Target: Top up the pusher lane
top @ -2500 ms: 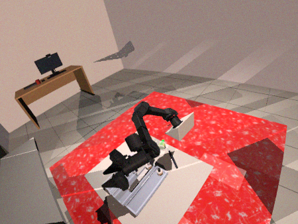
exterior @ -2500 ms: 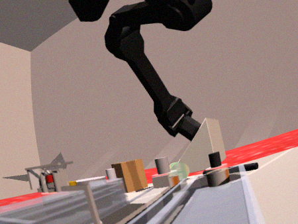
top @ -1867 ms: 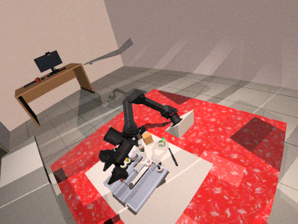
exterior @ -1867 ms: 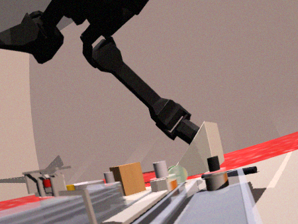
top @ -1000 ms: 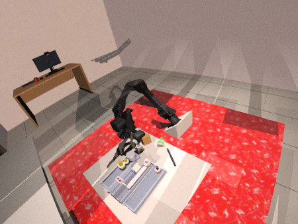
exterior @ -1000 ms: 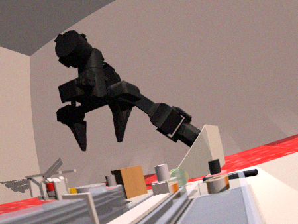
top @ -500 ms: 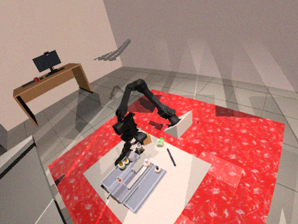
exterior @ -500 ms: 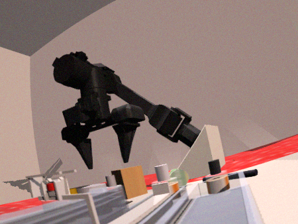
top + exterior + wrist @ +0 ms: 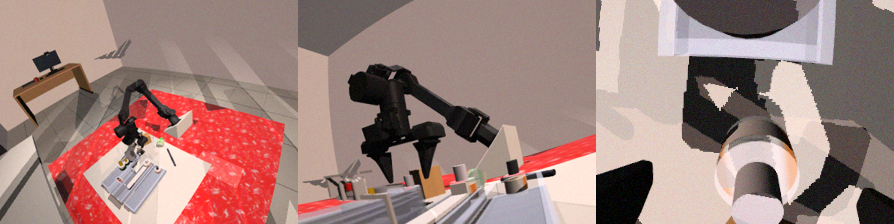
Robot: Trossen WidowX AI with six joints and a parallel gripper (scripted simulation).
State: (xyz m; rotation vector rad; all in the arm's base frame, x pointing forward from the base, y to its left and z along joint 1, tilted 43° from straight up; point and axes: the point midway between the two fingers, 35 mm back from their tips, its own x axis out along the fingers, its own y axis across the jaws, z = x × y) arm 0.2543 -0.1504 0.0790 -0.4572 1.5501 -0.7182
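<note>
A loose jar (image 9: 757, 152) (image 9: 408, 179) with a pale cap and orange showing at its sides stands below my open gripper (image 9: 140, 152), between the spread black fingers in the wrist view. Its cap (image 9: 408, 181) shows behind the fingertips in the exterior view; the fingers touch nothing. A similar pale-capped jar (image 9: 147, 162) (image 9: 459, 173) stands at the near-arm end of the grey lane tray (image 9: 146, 193), beside a long white bar (image 9: 137, 177). A red-marked bracket (image 9: 119, 179) (image 9: 347, 186) sits farther along the tray. How that jar meets the pusher plate cannot be made out.
Yellow-capped jars (image 9: 121, 165) stand in the left lane and a dark-capped jar (image 9: 158, 169) (image 9: 514, 182) in the right one. A wooden block (image 9: 148, 138) (image 9: 434, 186), a green bottle (image 9: 160, 142), a dark pen (image 9: 171, 157) and a white wedge (image 9: 181, 126) (image 9: 512, 146) are nearby.
</note>
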